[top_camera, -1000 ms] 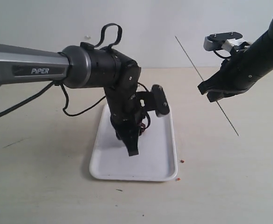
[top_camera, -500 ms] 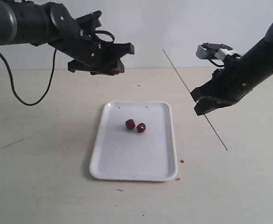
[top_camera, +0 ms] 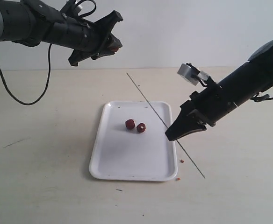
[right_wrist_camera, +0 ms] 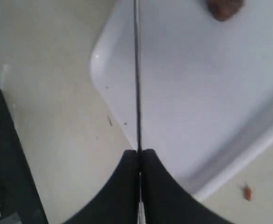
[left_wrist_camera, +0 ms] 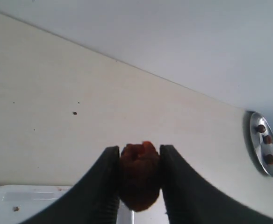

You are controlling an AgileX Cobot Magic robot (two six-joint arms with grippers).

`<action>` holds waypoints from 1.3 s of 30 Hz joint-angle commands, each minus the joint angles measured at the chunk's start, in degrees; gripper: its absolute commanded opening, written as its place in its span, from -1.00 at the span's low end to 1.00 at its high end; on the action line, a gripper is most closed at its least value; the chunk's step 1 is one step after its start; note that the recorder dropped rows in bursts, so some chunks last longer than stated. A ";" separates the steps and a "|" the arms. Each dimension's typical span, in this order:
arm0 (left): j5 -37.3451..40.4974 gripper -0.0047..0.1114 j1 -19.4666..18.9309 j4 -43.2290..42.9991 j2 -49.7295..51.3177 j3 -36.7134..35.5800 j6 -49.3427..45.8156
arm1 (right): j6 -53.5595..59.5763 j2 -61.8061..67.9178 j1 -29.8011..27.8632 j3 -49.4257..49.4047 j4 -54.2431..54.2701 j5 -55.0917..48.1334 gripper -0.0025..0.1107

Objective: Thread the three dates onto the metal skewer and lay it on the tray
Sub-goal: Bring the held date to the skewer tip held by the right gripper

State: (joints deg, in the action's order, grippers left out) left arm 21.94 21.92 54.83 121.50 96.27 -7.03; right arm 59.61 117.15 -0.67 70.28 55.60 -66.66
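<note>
Beige desk [top_camera: 43, 177] is topped by the white tray [top_camera: 127, 163]. Over the tray's right rim, the right fingers [right_wrist_camera: 125, 186] are closed tight around the slanted metal skewer [right_wrist_camera: 137, 70]. High above the desk, one date [left_wrist_camera: 139, 175] is squeezed between the left fingers [left_wrist_camera: 101, 186]; two dates [top_camera: 130, 124] [top_camera: 141, 127] are seen side by side on the tray.

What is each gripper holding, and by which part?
The left gripper pinches a date by its two sides. The right gripper clamps the skewer partway along its shaft, not at an end.
</note>
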 commanded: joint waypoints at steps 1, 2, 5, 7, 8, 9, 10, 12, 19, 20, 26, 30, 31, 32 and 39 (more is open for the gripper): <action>-2.21 -0.39 -0.14 0.65 -0.64 0.03 -2.29 | 5.25 0.21 0.35 -0.14 4.87 -2.30 -0.96; -2.36 -0.39 -0.14 0.65 -0.64 0.03 -3.63 | 5.25 0.21 0.35 -0.14 5.57 -2.30 -0.96; -2.62 -0.39 -0.01 0.90 -0.28 0.03 -4.90 | 5.81 0.21 0.35 -0.14 6.72 -2.30 -0.96; -2.62 -0.39 0.10 1.49 0.01 0.03 -4.90 | 6.88 0.21 0.75 -0.14 7.60 -2.12 -0.96; -2.62 -0.39 0.23 1.49 0.11 0.03 -4.90 | 6.96 0.21 1.03 -0.14 8.07 -1.85 -0.96; -2.62 -0.39 0.36 1.49 0.29 0.03 -4.90 | 6.96 0.21 1.02 -0.14 8.29 -1.46 -0.96; -2.62 -0.39 0.70 1.49 0.40 0.03 -4.90 | 6.96 0.21 1.02 -0.14 8.73 -0.72 -0.96; -2.62 -0.39 1.05 1.65 0.54 0.03 -4.90 | 6.96 0.21 1.02 -0.14 8.95 1.19 -0.96; -2.74 -0.39 2.12 1.40 0.54 0.03 -5.01 | 6.83 0.25 1.02 -0.14 9.06 4.11 -0.96; -2.74 -0.39 2.15 1.51 0.54 0.03 -5.01 | 6.83 0.25 1.02 -0.14 9.06 4.11 -0.96; -2.02 -0.39 2.80 1.30 0.54 0.03 -6.42 | 7.42 0.25 1.02 -0.14 10.21 4.47 -0.96; -1.89 -0.39 3.17 1.30 0.54 0.03 -6.42 | 7.42 0.25 1.02 -0.14 10.21 4.47 -0.96; -1.89 -0.39 3.34 1.30 0.54 0.03 -6.46 | 7.42 0.25 1.02 -0.14 10.21 4.47 -0.96; -1.89 -0.39 3.34 1.30 0.54 0.03 -6.56 | 7.72 0.25 1.02 -0.14 10.39 4.48 -0.96; -0.64 -0.39 4.10 1.21 0.54 0.03 -7.58 | 8.01 0.25 1.02 -0.14 10.70 5.34 -0.96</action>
State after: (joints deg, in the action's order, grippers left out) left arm 20.78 25.37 55.86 122.13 96.27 -14.17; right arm 66.85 117.64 0.28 70.28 65.29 -62.16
